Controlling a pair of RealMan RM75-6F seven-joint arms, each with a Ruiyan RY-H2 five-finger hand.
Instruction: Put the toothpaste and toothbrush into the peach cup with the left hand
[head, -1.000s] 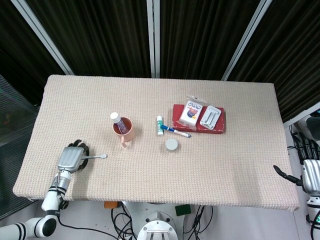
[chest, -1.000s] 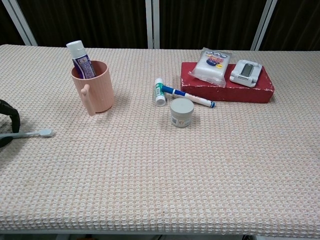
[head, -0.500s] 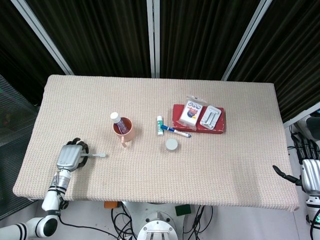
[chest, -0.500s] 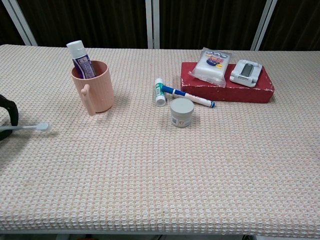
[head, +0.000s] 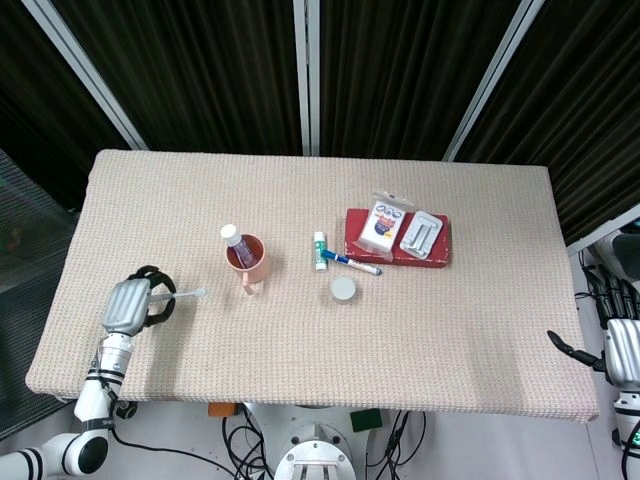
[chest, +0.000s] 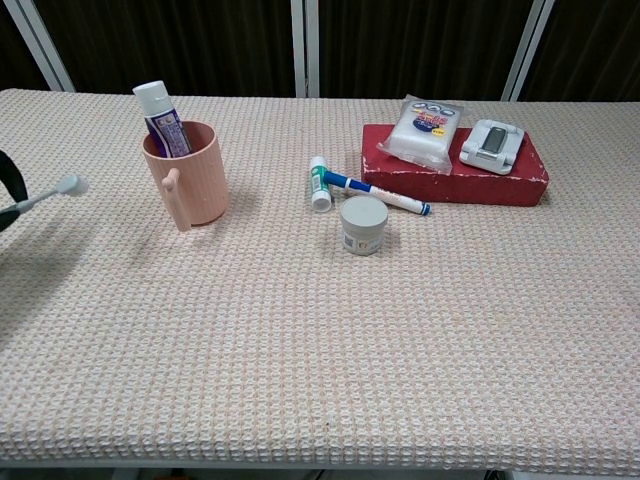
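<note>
The left hand (head: 128, 305), fingers clamped on the slim white toothbrush (head: 183, 295), holds it above the beige woven tabletop (head: 300, 350), at nine o'clock from the peach plastic cup (head: 247, 256).

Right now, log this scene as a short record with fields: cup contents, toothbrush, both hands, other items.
cup: peach cup upright on the table, handle toward the camera
cup contents: toothpaste standing inside, cap up
toothbrush: toothbrush held by the left hand, off the table, head pointing toward the cup, not yet in it
left hand: left hand grips the toothbrush handle, left of the cup
right hand: right hand beyond the table's right edge, holds nothing
other items: red box carrying two packs; pen, small tube and round jar beside it
</note>
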